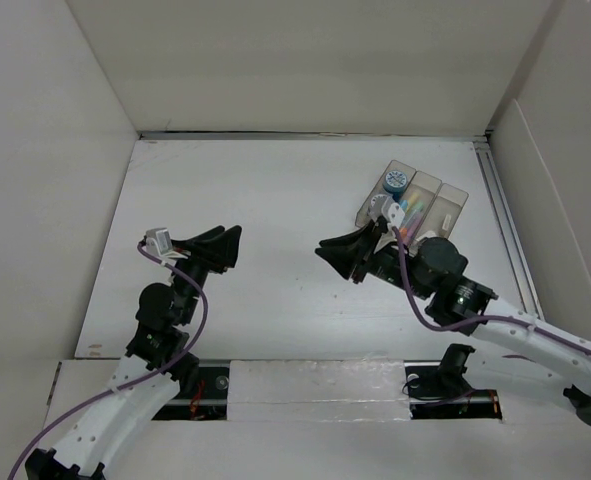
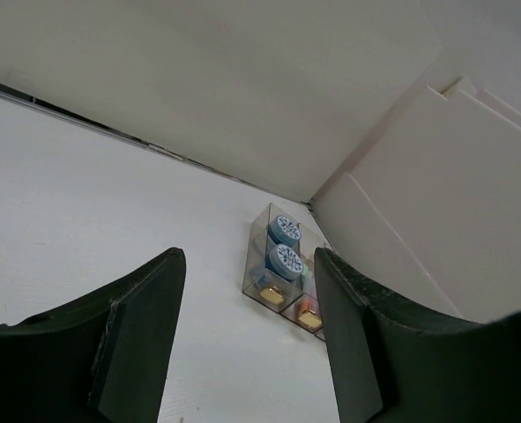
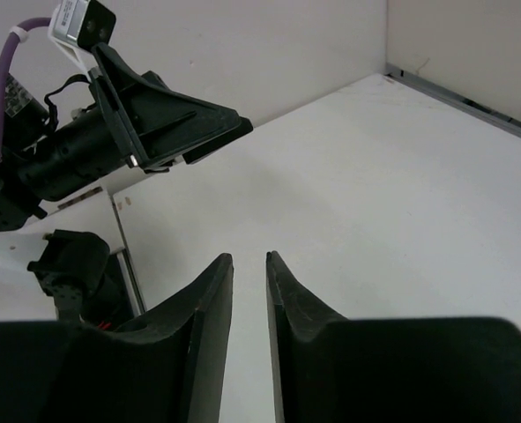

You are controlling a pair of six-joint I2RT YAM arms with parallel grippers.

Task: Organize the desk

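Where white walls (image 1: pixel 305 60) rise, the desk (image 1: pixel 265 190) lies matte.

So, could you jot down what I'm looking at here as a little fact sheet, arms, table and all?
surface: white desk, white walls around it
left gripper: jaws wide apart, empty, over the desk's left half
right gripper: jaws a thin gap apart, empty, pointing towards the left arm
clear tray: far right of the desk, three compartments
tray contents: two blue-lidded round pots in one compartment; small coloured items beside them, too small to name
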